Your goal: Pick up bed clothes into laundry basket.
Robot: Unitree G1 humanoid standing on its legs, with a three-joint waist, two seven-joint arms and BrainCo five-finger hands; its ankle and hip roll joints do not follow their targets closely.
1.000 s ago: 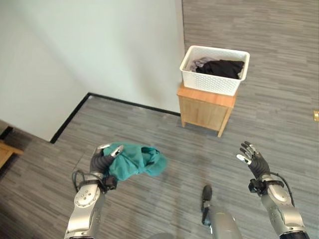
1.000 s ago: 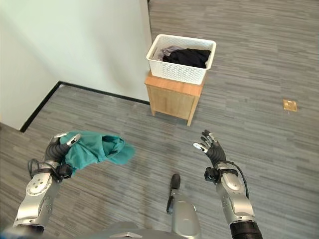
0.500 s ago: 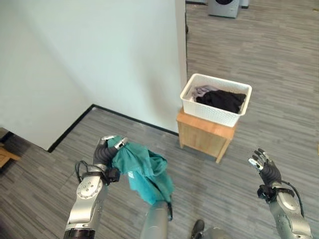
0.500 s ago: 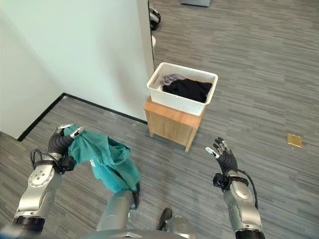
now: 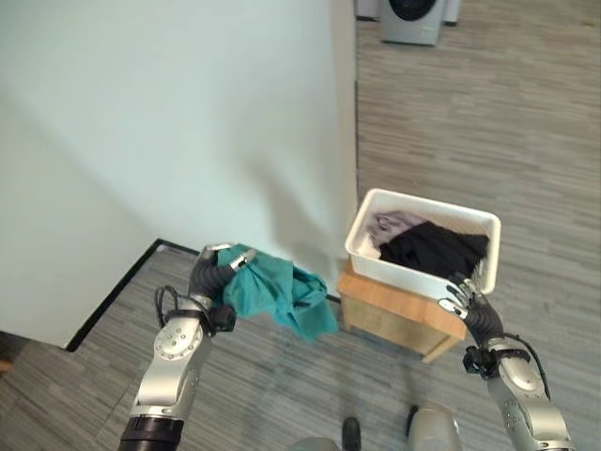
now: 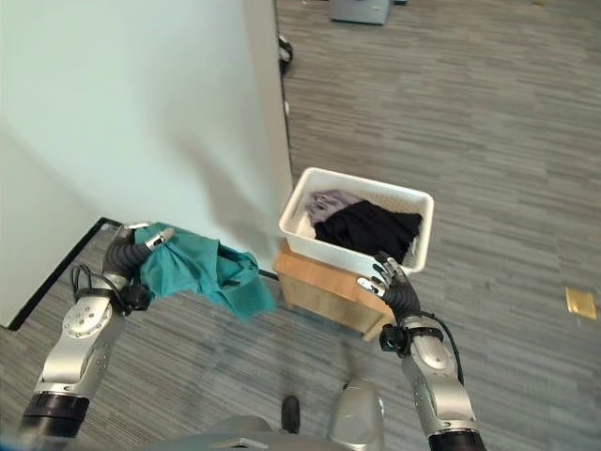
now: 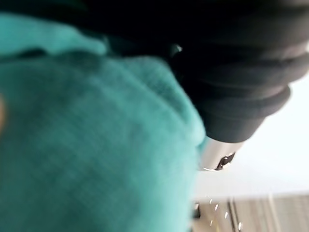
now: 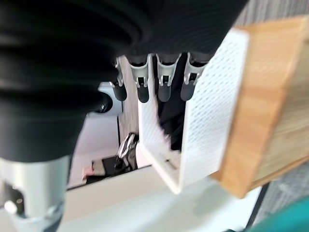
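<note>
Left hand (image 5: 214, 274): fingers curled round one teal cloth (image 5: 280, 299), soft and crumpled, hanging in the air at 9 o'clock of the basket
Right hand (image 6: 392, 287): fingers straight and relaxed, holding nothing, just before the basket's near rim
Laundry basket (image 5: 376, 264): one, white perforated plastic, rectangular; inside, one black garment (image 5: 434, 250) and one pale grey one (image 5: 394, 224)
Stand (image 5: 399, 314): one small wooden cabinet under the basket, on grey plank floor (image 5: 526, 132)
Washing machine (image 5: 411, 17): one, at 12 o'clock, far off

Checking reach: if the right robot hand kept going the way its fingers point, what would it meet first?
Probably the white perforated plastic laundry basket: the right robot hand points at its near wall, though depth is unclear.
</note>
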